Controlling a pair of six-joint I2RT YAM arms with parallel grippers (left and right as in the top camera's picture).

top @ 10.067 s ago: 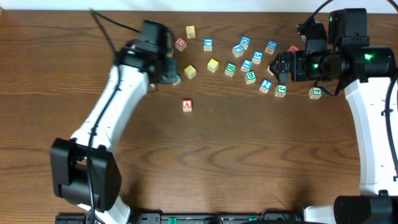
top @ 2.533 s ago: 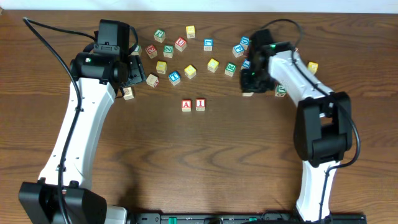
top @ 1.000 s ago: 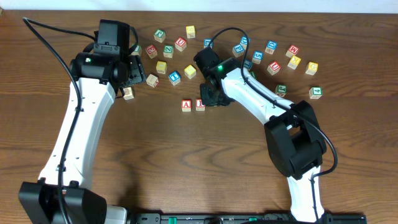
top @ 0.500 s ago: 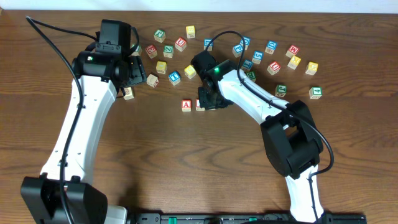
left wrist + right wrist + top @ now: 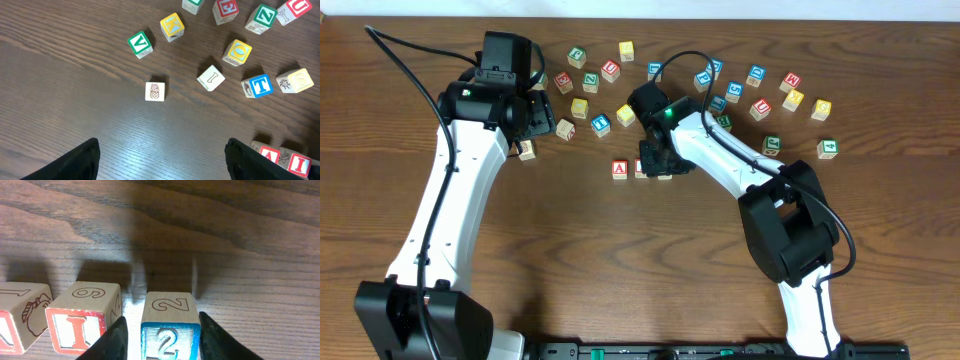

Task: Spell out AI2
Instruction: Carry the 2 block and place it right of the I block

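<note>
Bracketing the blue 2 cube [image 5: 167, 311], the right gripper [image 5: 167, 339] has 1 finger on each side; whether they press it I cannot tell. That cube stands on the table [image 5: 620, 260], just right of the red I cube [image 5: 77, 325], with the A cube [image 5: 620, 169] leftmost. The left gripper [image 5: 162, 162] hangs spread wide, farther left.

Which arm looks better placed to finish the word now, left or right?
Right. The right gripper is still around the 2 cube close beside the I cube; the left gripper is open, empty and farther off.
</note>
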